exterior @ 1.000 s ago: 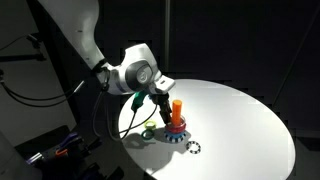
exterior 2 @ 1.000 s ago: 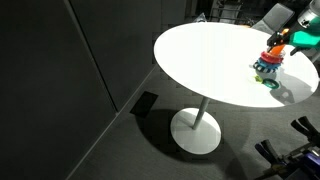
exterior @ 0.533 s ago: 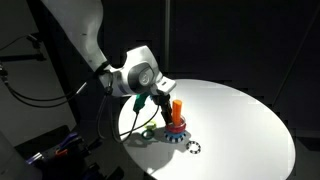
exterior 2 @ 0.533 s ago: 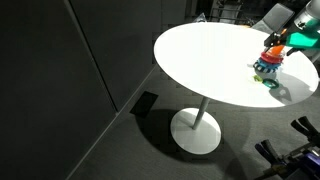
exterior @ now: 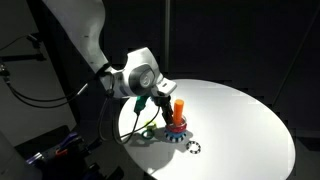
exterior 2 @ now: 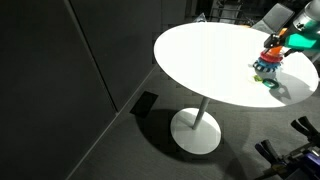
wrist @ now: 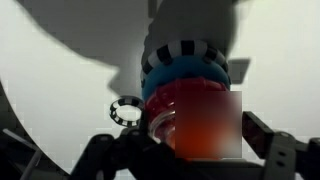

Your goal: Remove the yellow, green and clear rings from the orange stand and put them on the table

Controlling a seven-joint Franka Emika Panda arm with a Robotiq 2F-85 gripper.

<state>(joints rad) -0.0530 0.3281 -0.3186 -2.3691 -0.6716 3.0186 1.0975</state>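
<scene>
None of the rings looks lifted yet — the gripper, fingers spread to either side of the orange stand on the table, seems at the reaching step, and next must lower and pinch one ring.

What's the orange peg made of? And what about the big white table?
The orange stand is probably smooth plastic: it is one bright, even colour all over, though the wrist view blurs it. The table looks like a smooth painted or laminated top: flat white, with no grain showing. What lies under that coating cannot be told.
</scene>
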